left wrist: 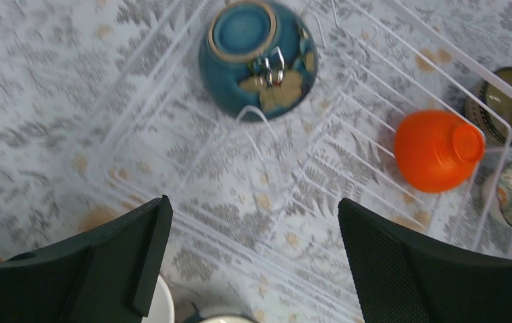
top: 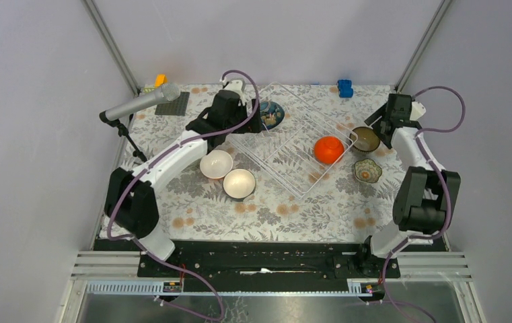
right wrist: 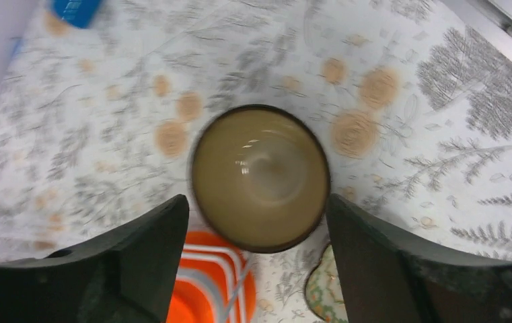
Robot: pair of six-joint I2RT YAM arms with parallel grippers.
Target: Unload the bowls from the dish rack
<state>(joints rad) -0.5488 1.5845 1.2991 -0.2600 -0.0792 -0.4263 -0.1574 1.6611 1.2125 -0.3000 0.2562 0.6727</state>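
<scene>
The dish rack [top: 286, 158], a white wire tray, sits mid-table. Inside it an orange bowl [top: 329, 149] lies upside down at the right, and a dark blue patterned bowl [top: 271, 113] lies upside down at the far left corner. My left gripper [left wrist: 253, 229] is open and empty above the rack's left part, short of the blue bowl [left wrist: 258, 57]. My right gripper [right wrist: 256, 205] is open, its jaws raised above the upright dark brown bowl [right wrist: 260, 176], which stands on the table right of the rack. A pale green bowl [top: 367, 171] stands nearer me.
Two white bowls [top: 216, 163] [top: 239, 183] stand on the table left of the rack. A microphone on a stand [top: 142, 104], a dark grey plate [top: 173, 104] and small blocks are at the far left. A blue toy block [top: 345, 87] is at the far edge.
</scene>
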